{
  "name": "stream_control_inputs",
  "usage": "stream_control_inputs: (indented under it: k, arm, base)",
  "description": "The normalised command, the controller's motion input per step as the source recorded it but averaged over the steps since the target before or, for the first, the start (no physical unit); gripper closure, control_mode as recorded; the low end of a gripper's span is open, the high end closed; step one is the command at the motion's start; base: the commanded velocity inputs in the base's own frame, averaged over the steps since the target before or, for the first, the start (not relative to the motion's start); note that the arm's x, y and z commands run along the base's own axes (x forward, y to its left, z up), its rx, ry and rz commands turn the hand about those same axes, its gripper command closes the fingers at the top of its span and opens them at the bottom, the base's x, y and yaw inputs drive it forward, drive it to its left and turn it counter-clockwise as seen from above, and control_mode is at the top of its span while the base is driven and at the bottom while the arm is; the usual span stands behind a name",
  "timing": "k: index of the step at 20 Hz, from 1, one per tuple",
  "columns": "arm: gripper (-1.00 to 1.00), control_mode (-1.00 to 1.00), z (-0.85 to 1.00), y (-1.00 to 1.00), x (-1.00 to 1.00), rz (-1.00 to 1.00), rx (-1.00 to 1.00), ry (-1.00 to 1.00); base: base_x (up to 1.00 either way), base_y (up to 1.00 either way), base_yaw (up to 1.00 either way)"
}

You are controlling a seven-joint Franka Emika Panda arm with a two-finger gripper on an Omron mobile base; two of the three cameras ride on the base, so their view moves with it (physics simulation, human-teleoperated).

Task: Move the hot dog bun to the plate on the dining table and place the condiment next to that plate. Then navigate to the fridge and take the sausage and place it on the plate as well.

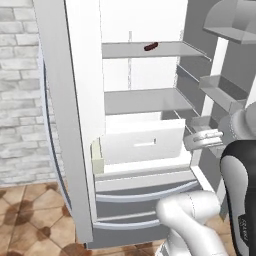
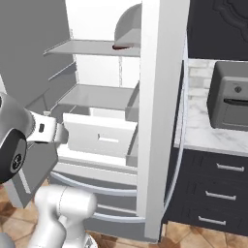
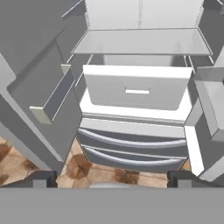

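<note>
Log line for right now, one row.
stage: at fridge, doors open | sausage: on upper shelf, untouched | gripper: open, empty, facing crisper drawer

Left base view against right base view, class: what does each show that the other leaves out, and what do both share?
Left base view alone: a pale brick wall left of the open fridge, and the sausage lying whole and unhidden on the upper shelf.

Right base view alone: a dark countertop appliance on a marble counter, with dark drawers beneath.

Both: the open fridge with its white crisper drawer, the sausage on the upper shelf, the bottom drawers, the terracotta floor and the white arm.
</note>
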Motion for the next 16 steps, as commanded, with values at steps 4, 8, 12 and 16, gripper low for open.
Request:
stream_control_inputs:
  k: [4, 8, 12, 16]
  arm:
    - [-1.0, 1.0, 0.0, 0.0, 0.0, 0.0, 0.0, 0.0]
    - [-1.0, 1.0, 0.0, 0.0, 0.0, 0.0, 0.0, 0.0]
    - [-1.0, 1.0, 0.0, 0.0, 0.0, 0.0, 0.0, 0.0]
    - [-1.0, 1.0, 0.0, 0.0, 0.0, 0.0, 0.0, 0.0]
  base:
    - [0.71, 0.33, -0.14]
    - [0.51, 0.34, -0.21]
    - [0.64, 0.16, -0.17]
    - [0.79, 0.16, -0.13]
